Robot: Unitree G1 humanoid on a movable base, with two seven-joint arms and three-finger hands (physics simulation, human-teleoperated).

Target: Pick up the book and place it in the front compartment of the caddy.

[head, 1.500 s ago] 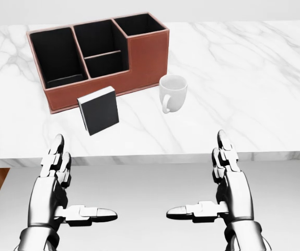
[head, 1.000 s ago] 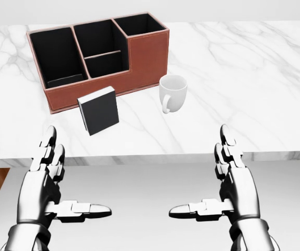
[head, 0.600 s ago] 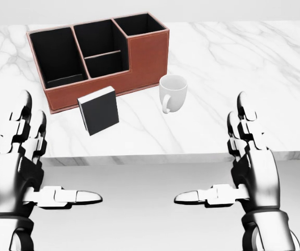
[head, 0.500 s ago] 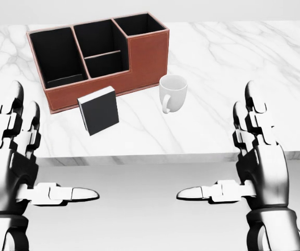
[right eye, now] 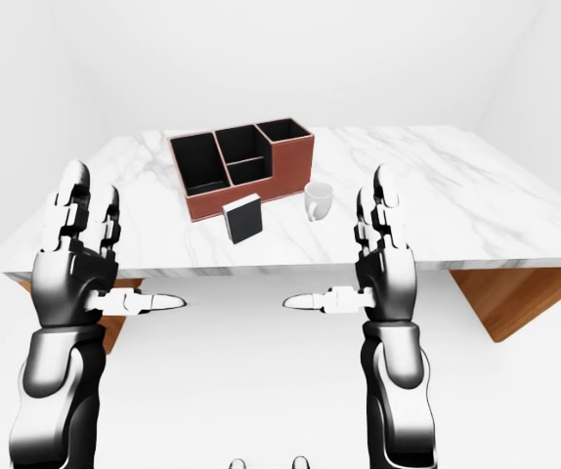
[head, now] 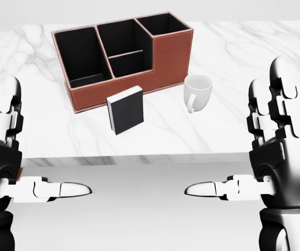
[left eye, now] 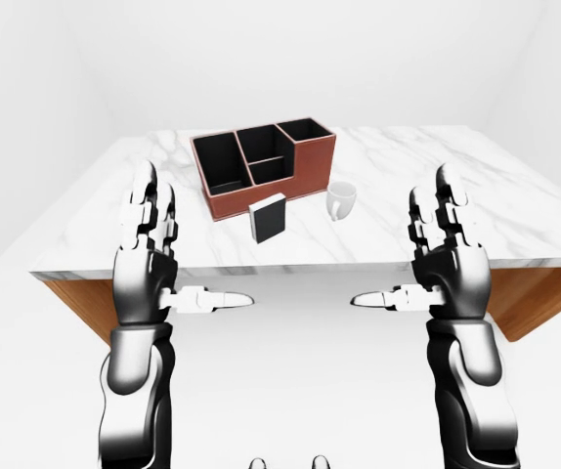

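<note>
The book (head: 125, 110) stands upright on the marble table (head: 233, 130), just beside the brown caddy (head: 168, 55) at its lower side in the head view. A white mug (head: 198, 91) is near, to the right. The left hand (head: 3, 157) and the right hand (head: 275, 157) are both spread wide and hold nothing, in front of the table. The caddy compartments look dark, their contents perhaps not visible.

Both hands rise steadily in the head view: the left hand (head: 1, 151) climbs from the lower frame to its left edge, the right hand (head: 275, 151) to the right edge, and both spread outward, looming larger. In the final half second the whole picture shifts rightward, carrying the caddy (head: 124, 57), book (head: 125, 110) and mug (head: 198, 91): the camera has moved.
</note>
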